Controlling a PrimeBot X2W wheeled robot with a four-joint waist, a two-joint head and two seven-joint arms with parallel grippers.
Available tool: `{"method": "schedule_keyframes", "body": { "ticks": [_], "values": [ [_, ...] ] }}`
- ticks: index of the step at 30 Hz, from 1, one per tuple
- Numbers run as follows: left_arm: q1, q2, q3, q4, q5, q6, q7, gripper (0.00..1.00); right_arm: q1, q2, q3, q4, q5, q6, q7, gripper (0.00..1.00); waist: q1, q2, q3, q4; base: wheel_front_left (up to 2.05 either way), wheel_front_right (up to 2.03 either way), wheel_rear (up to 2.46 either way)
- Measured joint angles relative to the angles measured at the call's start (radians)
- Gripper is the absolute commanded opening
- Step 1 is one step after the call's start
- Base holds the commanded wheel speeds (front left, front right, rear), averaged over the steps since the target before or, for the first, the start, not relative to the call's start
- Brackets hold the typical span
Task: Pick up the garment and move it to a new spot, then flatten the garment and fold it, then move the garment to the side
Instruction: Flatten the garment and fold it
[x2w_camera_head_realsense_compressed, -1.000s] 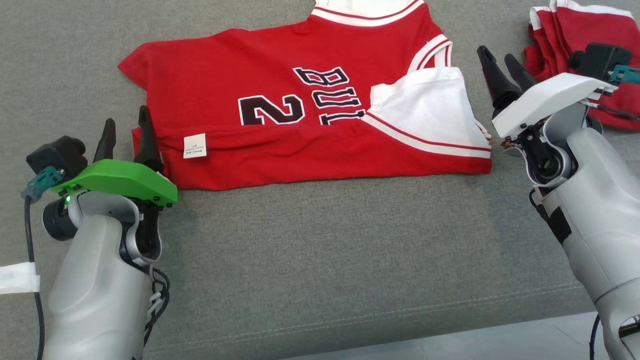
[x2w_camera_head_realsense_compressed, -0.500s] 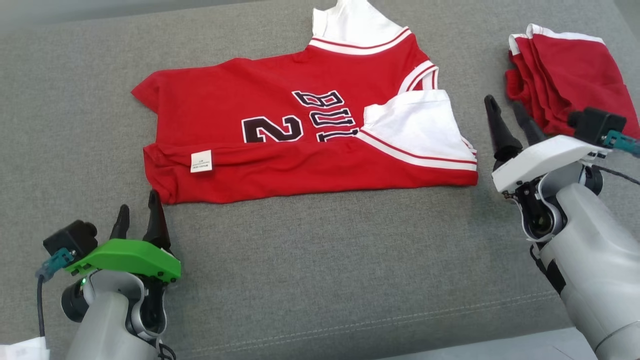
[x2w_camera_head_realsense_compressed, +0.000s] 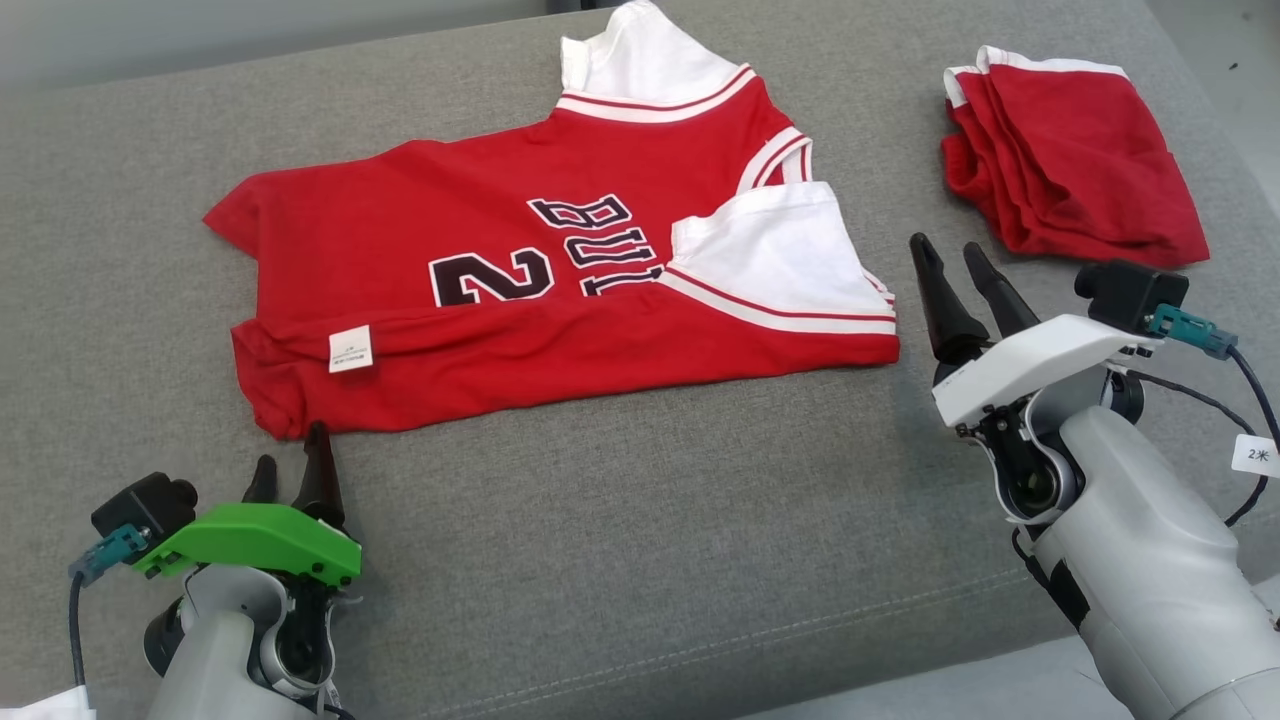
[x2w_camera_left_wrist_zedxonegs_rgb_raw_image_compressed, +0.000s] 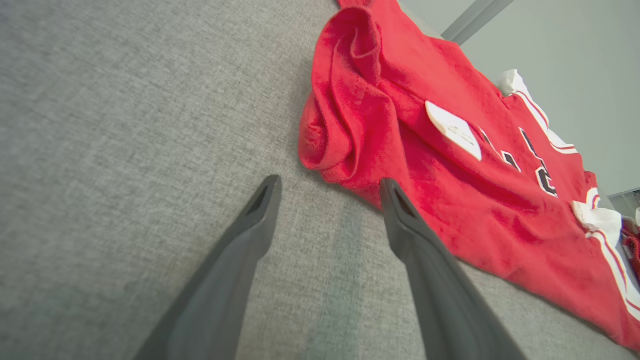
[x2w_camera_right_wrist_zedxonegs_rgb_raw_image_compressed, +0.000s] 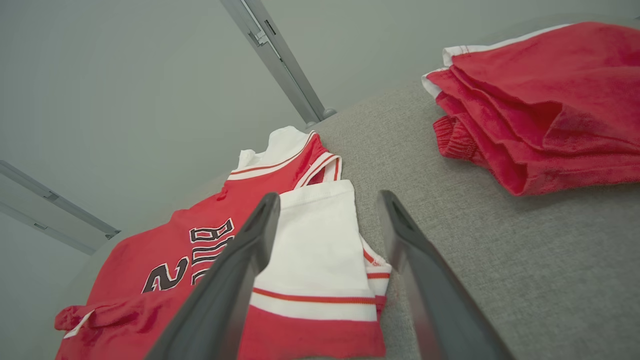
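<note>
Garment (x2w_camera_head_realsense_compressed: 480, 260): red jersey, white trim, lower edge folded up, lying flat at centre of grey cushion (x2w_camera_head_realsense_compressed: 620, 520). My left gripper (x2w_camera_head_realsense_compressed: 290, 447): jaws apart, empty, just beside jersey's lower left corner. My right gripper (x2w_camera_head_realsense_compressed: 944, 245): jaws apart, empty, near jersey's right edge. Folded red cloth (x2w_camera_head_realsense_compressed: 1075, 195): far right, apart from jersey.

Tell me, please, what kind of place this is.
Probably an indoor test room for folding clothes: a grey padded surface with a red jersey and a folded red garment on it, and bare pale walls with metal rails.
</note>
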Motion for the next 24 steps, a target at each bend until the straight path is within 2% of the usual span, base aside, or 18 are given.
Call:
{"method": "schedule_keyframes", "body": {
  "ticks": [6,8,10,18,24],
  "values": [
    [-0.011,0.001,0.020,0.003,-0.019,0.001,-0.001,1.00,0.011,-0.005,-0.002,-0.010,0.000,0.000,-0.001,1.00,0.0000,0.0000,0.012,-0.025,0.00,0.00,0.00],
    [-0.028,0.000,0.025,0.012,-0.021,0.002,-0.006,0.56,0.029,-0.014,-0.005,-0.010,0.000,0.000,-0.004,1.00,0.0000,0.0000,0.018,-0.034,0.00,0.00,0.00],
    [-0.035,0.000,0.035,0.020,-0.028,0.004,-0.011,0.00,0.043,-0.014,-0.001,-0.007,0.000,0.000,-0.004,1.00,0.0000,0.0000,0.020,-0.036,0.00,0.00,0.00],
    [-0.036,-0.003,0.040,0.022,-0.040,-0.011,-0.037,0.00,0.119,0.045,0.007,0.018,0.064,0.009,-0.003,1.00,0.0000,0.0000,0.016,-0.022,0.00,0.00,0.00],
    [-0.038,-0.008,0.016,-0.014,-0.039,-0.045,-0.055,0.00,0.122,0.049,0.002,0.037,0.082,0.009,-0.003,1.00,-0.0001,0.0000,0.017,0.005,0.00,0.00,0.00]
  ]
}}
